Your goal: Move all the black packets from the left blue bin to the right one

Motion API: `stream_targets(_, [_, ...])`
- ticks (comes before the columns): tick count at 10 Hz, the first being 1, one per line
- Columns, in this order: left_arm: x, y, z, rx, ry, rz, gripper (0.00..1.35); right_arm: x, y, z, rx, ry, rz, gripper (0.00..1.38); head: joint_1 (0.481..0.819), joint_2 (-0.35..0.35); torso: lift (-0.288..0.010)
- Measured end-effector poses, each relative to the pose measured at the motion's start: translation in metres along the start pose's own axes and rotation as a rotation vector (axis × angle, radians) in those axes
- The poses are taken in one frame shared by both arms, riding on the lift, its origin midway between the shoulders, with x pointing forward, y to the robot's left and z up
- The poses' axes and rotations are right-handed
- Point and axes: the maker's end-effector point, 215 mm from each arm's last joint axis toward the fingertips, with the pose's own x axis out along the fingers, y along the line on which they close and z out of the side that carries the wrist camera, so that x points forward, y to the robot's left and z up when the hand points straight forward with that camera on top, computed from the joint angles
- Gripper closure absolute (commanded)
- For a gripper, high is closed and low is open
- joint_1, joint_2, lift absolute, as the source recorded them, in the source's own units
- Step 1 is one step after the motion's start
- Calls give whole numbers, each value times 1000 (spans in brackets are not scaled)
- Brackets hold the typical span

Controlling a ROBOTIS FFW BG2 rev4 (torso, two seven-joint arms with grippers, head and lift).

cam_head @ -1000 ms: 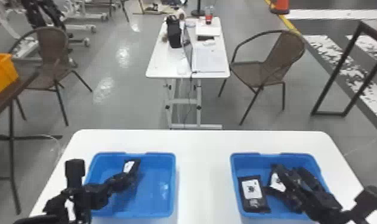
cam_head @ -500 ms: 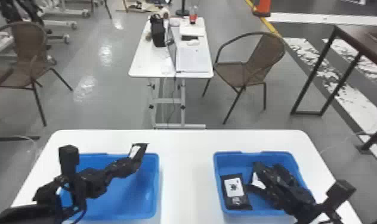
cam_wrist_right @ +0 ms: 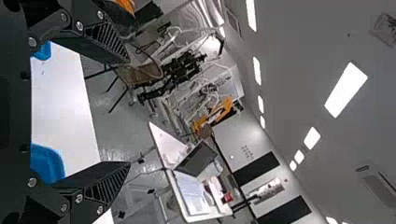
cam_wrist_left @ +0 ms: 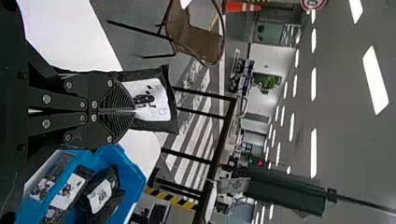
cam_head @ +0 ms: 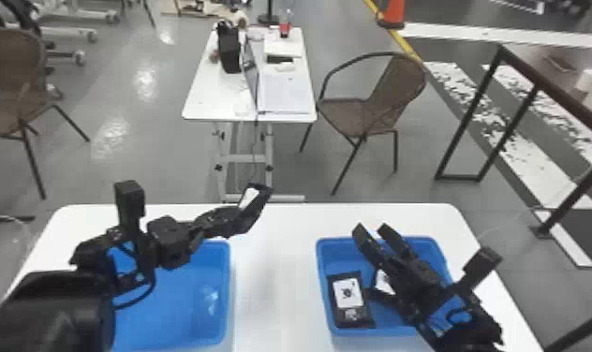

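Note:
My left gripper (cam_head: pixel 238 216) is above the table between the two bins, shut on a black packet (cam_head: pixel 255 198) with a white label. In the left wrist view that packet (cam_wrist_left: pixel 152 101) sticks out past the closed fingertips of the left gripper (cam_wrist_left: pixel 133 111). The left blue bin (cam_head: pixel 228 281) has a bare floor where it shows beside the arm. Over the right blue bin (cam_head: pixel 327 262) stands my right gripper (cam_head: pixel 373 231), its fingers apart; the right wrist view has that gripper (cam_wrist_right: pixel 128 114) holding nothing. Several packets lie in the right bin, one flat at its left side (cam_head: pixel 351 299).
Both bins stand on a white table (cam_head: pixel 276 262). Beyond it are a second table (cam_head: pixel 201 103) with a laptop and papers, a brown chair (cam_head: pixel 346 114), another chair at the left and a dark metal frame (cam_head: pixel 480 126) at the right.
The left gripper has lifted the packet out of the left bin and carried it to the right. The head view has shifted. The right gripper stays over the right bin.

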Motion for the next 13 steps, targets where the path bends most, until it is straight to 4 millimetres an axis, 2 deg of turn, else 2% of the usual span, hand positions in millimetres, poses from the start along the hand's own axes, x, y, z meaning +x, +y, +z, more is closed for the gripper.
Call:
stream_targets(2, [29, -23, 15, 22, -10, -80, 1211, 27, 34, 10, -4, -4, 81, 268, 695, -124, 0])
stream_targets(4, [51, -40, 25, 25, -15, -133, 1211, 49, 62, 15, 0, -4, 145, 268, 695, -120, 0])
stream_targets(6, [67, -57, 29, 16, -12, -178, 1211, 61, 74, 15, 8, -5, 173, 268, 695, -127, 0])
stream_targets(8, [76, -71, 32, 5, -15, -219, 1211, 75, 83, 16, 12, -5, 188, 268, 695, -131, 0])
stream_targets(10, [80, -80, 32, -19, -24, -239, 1211, 86, 74, 15, -17, 9, 141, 268, 695, -136, 0])
stream_targets(11, [81, -83, 32, -22, -24, -246, 1211, 89, 68, 17, -42, 17, 114, 361, 695, -143, 0])
stream_targets(12, [82, -85, 31, -24, -23, -251, 1211, 92, 64, 18, -62, 22, 94, 932, 695, -148, 0])
stream_targets(13, [83, -86, 31, -25, -22, -253, 1211, 93, 61, 18, -72, 24, 83, 1236, 695, -151, 0])
